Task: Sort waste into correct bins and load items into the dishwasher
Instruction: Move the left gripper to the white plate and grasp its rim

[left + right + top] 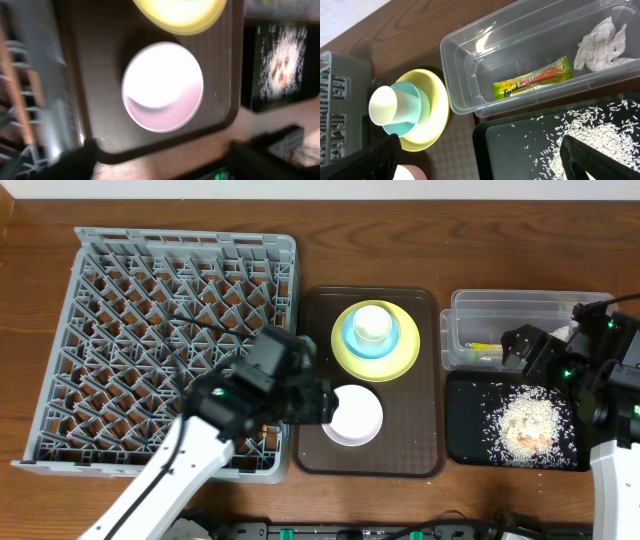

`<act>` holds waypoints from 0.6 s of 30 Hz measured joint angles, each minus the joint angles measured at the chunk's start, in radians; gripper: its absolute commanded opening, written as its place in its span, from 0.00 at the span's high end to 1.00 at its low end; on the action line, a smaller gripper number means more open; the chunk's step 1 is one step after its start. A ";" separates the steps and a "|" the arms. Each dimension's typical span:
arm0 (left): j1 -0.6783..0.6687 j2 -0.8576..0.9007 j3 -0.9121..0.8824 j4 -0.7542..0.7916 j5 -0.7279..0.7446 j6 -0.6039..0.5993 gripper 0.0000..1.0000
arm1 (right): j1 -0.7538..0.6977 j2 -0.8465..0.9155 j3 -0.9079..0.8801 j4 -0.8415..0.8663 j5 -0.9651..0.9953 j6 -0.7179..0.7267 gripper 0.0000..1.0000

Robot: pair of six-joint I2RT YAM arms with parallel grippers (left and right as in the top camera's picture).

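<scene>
Nearest the lens, the left claw [164,152] stood with its dark fingers spread and nothing between them. It hung over the left edge of the brown serving tray [100,100], just short of the white bowl [162,87] — apparently lined up to lift that bowl into the grey dish rack [180,238] alongside. Farther up the tray, the yellow plate [405,358] carried the light blue bowl [350,340] with the white cup [373,325] nested in it, a stack not yet loaded. The right claw [485,157] hung released over the bins. The napkin [602,42] and sachet [532,80] lay in the clear tub [465,65], and rice [525,420] on the black tray [505,145] — sorting looked finished. Chopsticks showed in the rack.
</scene>
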 measured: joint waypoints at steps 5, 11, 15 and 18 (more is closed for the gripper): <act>-0.130 0.081 0.000 0.031 -0.010 0.014 0.57 | 0.000 0.000 0.000 0.000 0.000 0.000 0.01; -0.319 0.205 0.000 0.132 -0.135 -0.039 0.56 | 0.000 0.000 0.000 0.000 -0.002 0.000 0.01; -0.415 0.288 0.000 0.229 -0.211 -0.063 0.55 | 0.000 0.000 0.000 0.000 -0.003 0.000 0.01; -0.472 0.357 0.000 0.286 -0.301 -0.072 0.55 | 0.000 0.000 0.000 0.000 -0.003 0.000 0.01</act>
